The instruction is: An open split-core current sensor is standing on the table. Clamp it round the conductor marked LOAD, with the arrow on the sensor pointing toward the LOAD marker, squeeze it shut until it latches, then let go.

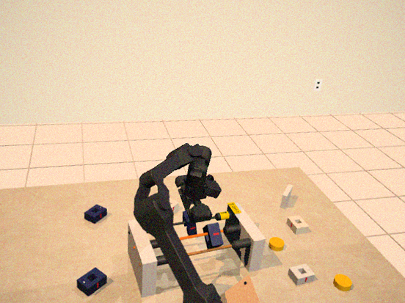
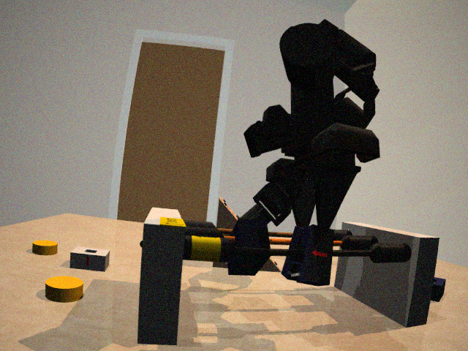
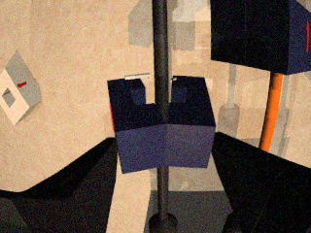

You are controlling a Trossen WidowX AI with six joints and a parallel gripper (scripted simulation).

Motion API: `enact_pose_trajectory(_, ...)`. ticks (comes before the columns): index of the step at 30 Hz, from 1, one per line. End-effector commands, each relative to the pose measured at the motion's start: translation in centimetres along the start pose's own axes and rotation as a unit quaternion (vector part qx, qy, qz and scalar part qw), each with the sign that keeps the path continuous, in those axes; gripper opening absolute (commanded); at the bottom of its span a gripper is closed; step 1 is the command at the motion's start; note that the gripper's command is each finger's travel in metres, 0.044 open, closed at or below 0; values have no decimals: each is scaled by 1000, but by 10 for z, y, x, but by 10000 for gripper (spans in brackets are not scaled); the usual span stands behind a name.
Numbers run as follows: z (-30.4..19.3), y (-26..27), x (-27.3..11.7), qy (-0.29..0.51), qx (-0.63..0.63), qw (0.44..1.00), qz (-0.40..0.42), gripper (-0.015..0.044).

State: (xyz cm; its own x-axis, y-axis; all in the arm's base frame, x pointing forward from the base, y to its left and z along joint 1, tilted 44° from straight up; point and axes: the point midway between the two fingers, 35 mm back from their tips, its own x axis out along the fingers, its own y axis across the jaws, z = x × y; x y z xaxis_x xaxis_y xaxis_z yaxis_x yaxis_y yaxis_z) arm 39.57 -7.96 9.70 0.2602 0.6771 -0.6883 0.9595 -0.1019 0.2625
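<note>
Gripping the dark blue sensor (image 1: 190,225) (image 2: 316,260) (image 3: 162,128) from both sides, the gripper (image 1: 188,212) (image 2: 311,228) (image 3: 165,143) points down over the black conductor (image 1: 179,223) (image 2: 279,251) (image 3: 161,53). The sensor sits directly between the fingertips, its two halves on either side of that conductor. Its red arrow (image 2: 319,254) points toward the yellow band (image 1: 223,215) (image 2: 205,247), which lies at the conductor's end, beside the gripper. Near the gripper, a second blue block (image 1: 213,235) (image 3: 258,34) encloses the orange conductor (image 1: 192,236) (image 3: 270,112). Whether the held sensor is latched cannot be determined.
</note>
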Motion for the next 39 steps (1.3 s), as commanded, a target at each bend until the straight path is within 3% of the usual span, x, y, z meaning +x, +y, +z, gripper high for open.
enact_pose_trajectory(1,0,3,0,-3,-3,1000,-16,0)
enact_pose_trajectory(11,-1,7,2,0,-4,998,-67,0)
enact_pose_trajectory(28,-1,6,2,2,0,999,-55,440)
enact_pose_trajectory(36,-1,6,4,2,-1,999,-55,440)
enact_pose_trajectory(39,-1,3,27,1,-4,998,-56,440)
